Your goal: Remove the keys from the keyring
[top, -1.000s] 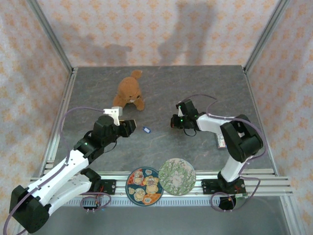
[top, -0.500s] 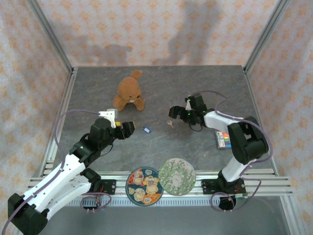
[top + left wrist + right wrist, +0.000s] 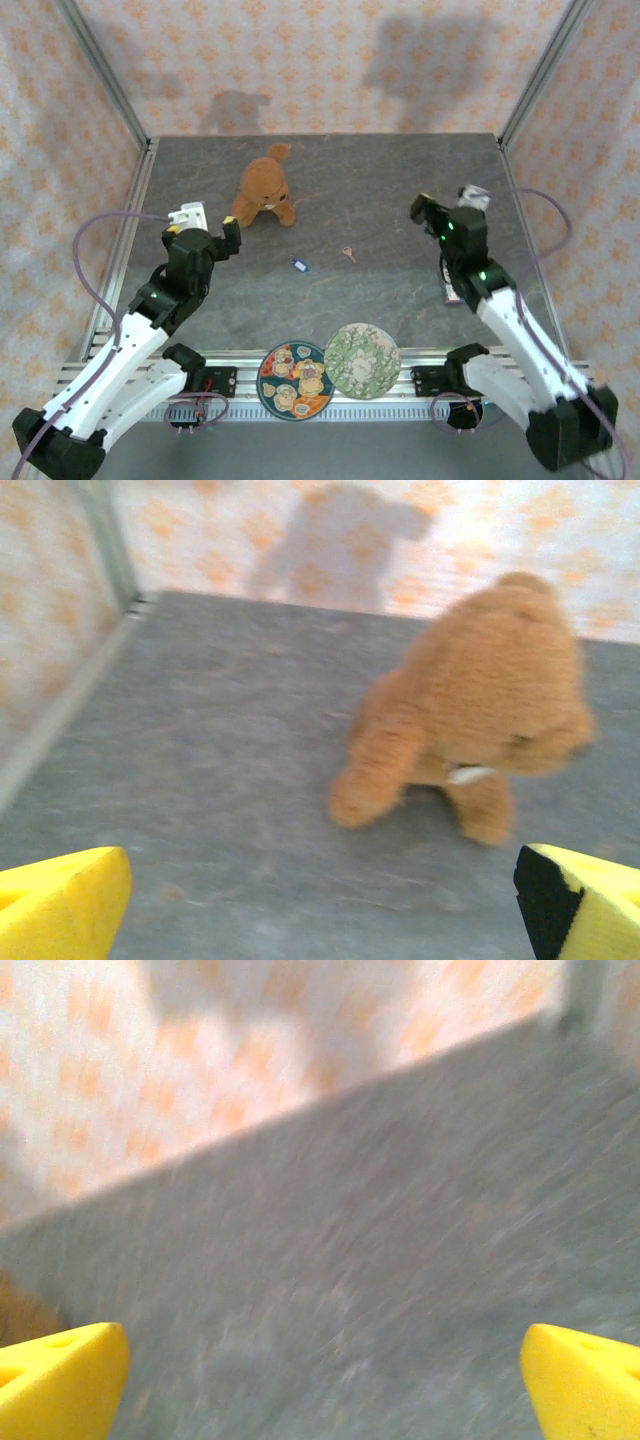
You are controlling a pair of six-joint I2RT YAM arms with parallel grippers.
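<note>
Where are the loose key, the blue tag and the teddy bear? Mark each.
loose key (image 3: 347, 252), top external view, its middle.
blue tag (image 3: 298, 265), top external view, its middle.
teddy bear (image 3: 495, 680), left wrist view, its head.

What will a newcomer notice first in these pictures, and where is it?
The brown teddy bear sits at the back left of the grey table, in front of the open left claw. Two round patterned discs lie side by side at the near edge, between the arm bases. A small key and a blue tag lie apart at the middle.
</note>
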